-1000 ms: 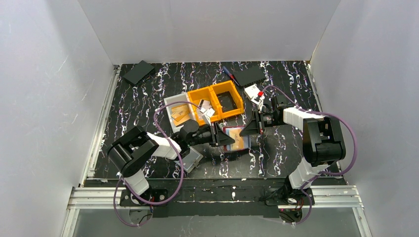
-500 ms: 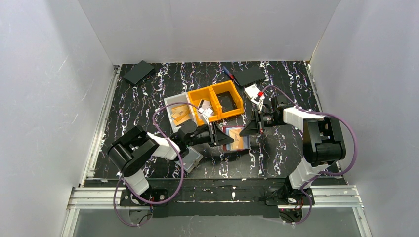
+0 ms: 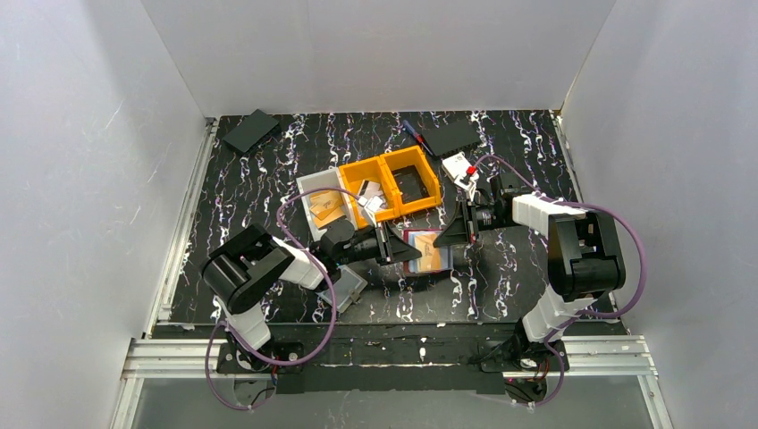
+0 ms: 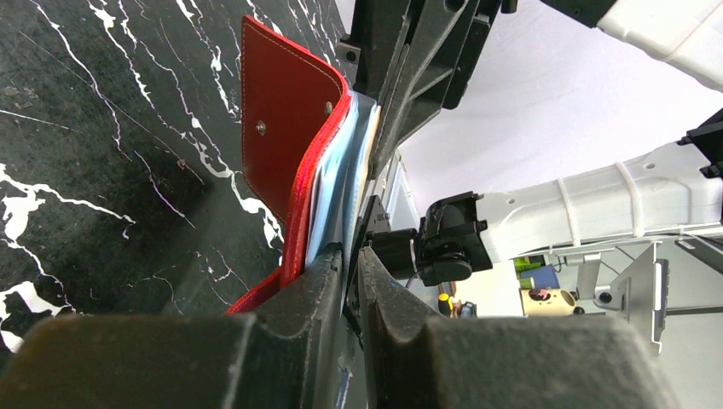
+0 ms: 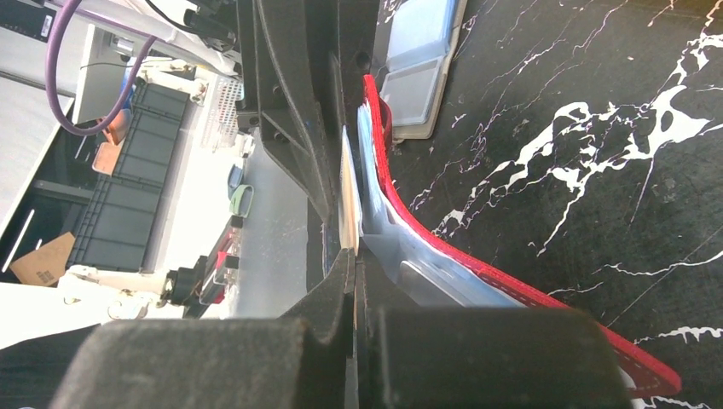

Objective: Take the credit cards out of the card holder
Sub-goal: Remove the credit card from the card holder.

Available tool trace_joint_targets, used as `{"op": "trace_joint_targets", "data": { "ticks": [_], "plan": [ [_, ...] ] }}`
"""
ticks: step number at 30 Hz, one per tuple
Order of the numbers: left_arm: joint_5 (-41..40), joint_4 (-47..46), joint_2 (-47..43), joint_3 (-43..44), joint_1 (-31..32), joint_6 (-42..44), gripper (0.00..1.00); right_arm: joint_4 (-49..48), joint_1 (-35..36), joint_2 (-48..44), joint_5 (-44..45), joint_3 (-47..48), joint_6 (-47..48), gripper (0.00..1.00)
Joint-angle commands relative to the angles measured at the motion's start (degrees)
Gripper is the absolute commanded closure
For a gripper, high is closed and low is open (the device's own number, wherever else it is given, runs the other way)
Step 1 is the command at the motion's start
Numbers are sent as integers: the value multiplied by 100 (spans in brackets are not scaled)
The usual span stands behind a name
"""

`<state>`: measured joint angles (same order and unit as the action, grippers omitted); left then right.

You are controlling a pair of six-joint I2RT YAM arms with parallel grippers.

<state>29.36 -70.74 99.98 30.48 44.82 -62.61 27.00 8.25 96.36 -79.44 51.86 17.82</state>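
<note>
card holder: red, open, one half hanging down | credit card: tan-orange, inside holder

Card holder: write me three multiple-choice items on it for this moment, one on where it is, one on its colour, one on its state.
1. Where is the card holder?
A) held above the table, just nearer the arms than the orange bins
B) inside an orange bin
C) in the far left corner

2. What colour is its outer cover?
A) blue
B) green
C) red

3. What state is it in?
A) closed flat
B) open, with a tan card showing inside
C) closed and standing on edge

Key:
1 A: the top view shows it held above the table in front of the bins.
2 C: both wrist views show a red cover.
3 B: the top view shows its inside with the card.
</note>
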Motion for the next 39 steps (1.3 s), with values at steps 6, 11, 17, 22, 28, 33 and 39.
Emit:
{"op": "trace_joint_targets", "data": {
  "ticks": [6,11,17,22,28,33,39],
  "plan": [
    [130,-753,47,-165,-150,-241,99,98,-25,-22,90,86,147,99],
    [129,-953,78,-293,-198,-321,100,240,-25,23,149,139,280,99],
    [113,-1027,57,-379,-235,-332,100,333,-25,54,184,161,360,99],
    [101,-1073,17,-465,-262,-340,100,344,-34,86,178,171,362,99],
    [49,-1116,-39,-567,-300,-338,100,349,-60,99,201,166,375,99],
    [-9,-1117,-17,-532,-298,-361,100,307,-40,123,166,103,355,99],
    [-130,-1117,-21,-455,-301,-403,100,86,69,157,-101,6,176,99]
  ]
}}
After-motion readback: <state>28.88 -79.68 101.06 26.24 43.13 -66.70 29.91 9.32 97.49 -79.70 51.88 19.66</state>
